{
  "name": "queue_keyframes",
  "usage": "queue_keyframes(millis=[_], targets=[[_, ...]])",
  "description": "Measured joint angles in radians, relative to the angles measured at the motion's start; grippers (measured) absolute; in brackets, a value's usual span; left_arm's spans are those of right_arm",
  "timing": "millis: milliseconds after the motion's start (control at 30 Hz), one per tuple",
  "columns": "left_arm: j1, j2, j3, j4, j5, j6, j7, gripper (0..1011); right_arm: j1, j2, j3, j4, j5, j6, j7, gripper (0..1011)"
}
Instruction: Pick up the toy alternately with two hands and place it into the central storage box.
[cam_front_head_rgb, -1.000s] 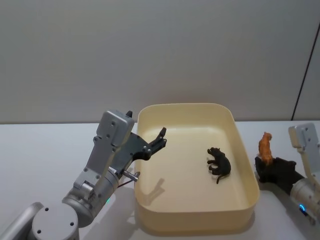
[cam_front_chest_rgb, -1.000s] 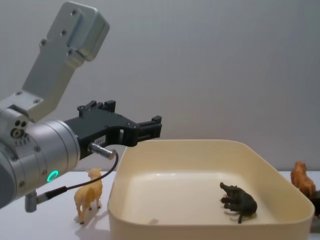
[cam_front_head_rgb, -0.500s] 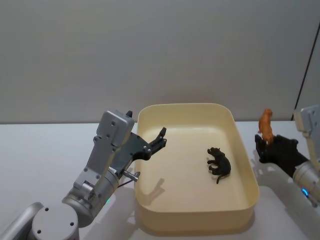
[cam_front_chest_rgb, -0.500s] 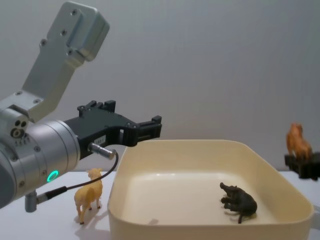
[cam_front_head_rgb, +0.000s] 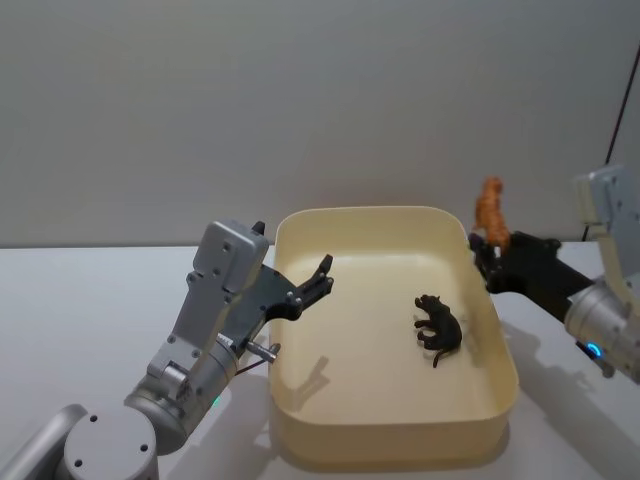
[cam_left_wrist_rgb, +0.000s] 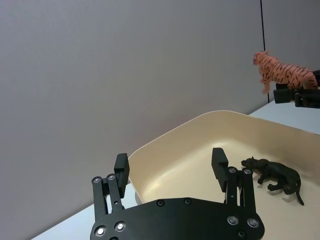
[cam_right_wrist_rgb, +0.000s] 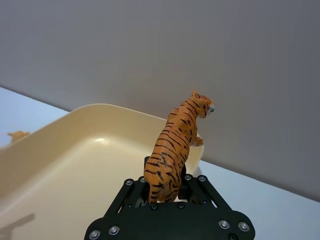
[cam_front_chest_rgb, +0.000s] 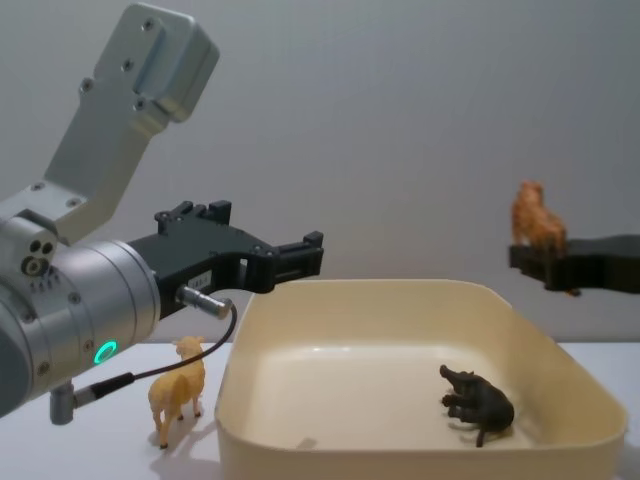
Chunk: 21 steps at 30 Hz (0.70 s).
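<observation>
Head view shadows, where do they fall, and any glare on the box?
Head view: the open left tool throws a shadow onto the storage box floor; the right tool, holding the tiger, shades the table beside the box. Right wrist view: faint highlight in the box's inner corner, no harsh glare.

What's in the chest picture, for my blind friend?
The right pincer holds a tiger above the box's right side. A dark toy lies inside. The open left pincer hovers at the box's left, where a yellow toy stands.

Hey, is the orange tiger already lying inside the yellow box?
No, the tiger is gripped in the right hand, up in the air near the right rim of the storage box.
</observation>
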Motion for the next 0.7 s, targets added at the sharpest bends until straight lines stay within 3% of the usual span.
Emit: queue_keyframes(millis=[233, 467, 700], targets=[[0.0, 0.0, 0.0, 0.0, 0.0, 0.0, 0.0, 1002, 0.035, -0.016, -0.013, -0.003, 0.023, 0.051, 0.077, 232], [0.0, 0.0, 0.0, 0.0, 0.0, 0.0, 0.0, 1001, 0.081, -0.039, -0.033, 0.016, 0.05, 0.131, 0.166, 419], [0.0, 0.0, 0.0, 0.0, 0.0, 0.0, 0.0, 1001, 0.112, -0.055, -0.045, 0.032, 0.067, 0.18, 0.216, 681]])
